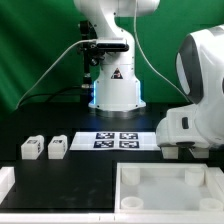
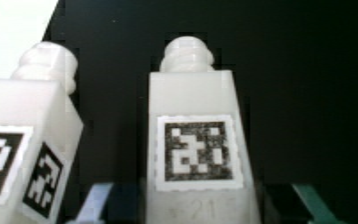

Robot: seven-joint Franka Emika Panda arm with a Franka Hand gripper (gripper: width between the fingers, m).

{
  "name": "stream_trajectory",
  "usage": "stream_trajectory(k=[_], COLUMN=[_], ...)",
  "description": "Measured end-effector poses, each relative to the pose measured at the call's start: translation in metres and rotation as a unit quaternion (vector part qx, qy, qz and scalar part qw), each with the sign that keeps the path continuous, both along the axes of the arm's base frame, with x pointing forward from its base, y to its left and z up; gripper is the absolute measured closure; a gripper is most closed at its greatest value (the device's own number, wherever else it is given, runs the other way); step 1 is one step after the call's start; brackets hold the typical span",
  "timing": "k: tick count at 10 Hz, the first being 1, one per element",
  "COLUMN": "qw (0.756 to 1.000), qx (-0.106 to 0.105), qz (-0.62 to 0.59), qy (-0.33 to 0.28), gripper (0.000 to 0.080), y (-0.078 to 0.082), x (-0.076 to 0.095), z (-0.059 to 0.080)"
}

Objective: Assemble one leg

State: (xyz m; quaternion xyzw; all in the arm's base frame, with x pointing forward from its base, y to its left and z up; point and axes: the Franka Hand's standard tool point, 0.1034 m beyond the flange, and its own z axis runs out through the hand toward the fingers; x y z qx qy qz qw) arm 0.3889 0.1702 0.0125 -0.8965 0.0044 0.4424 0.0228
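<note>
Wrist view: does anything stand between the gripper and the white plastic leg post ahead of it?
Nothing visible does. The small white blocky plastic leg lies centred between the gripper's fingers, no clear gaps either side. A second white leg lies beside it, outside one finger, not between.
</note>
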Motion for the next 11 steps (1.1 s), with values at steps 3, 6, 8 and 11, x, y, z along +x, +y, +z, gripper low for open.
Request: stream_trajectory(k=[3, 6, 8, 11], qw=[1.000, 0.997, 0.988, 0.957], qx=[0.013, 0.043, 0.043, 0.039], qz=[0.017, 0.040, 0.027, 0.017], qy=[0.004, -0.047, -0.145, -0.286], gripper=[0.0509, 0.0509, 0.0509, 0.0508], y=[-0.006, -0.027, -0.033, -0.034], x=[0.005, 0.073, 0.105, 0.116], z=[0.007, 0.076, 0.105, 0.113])
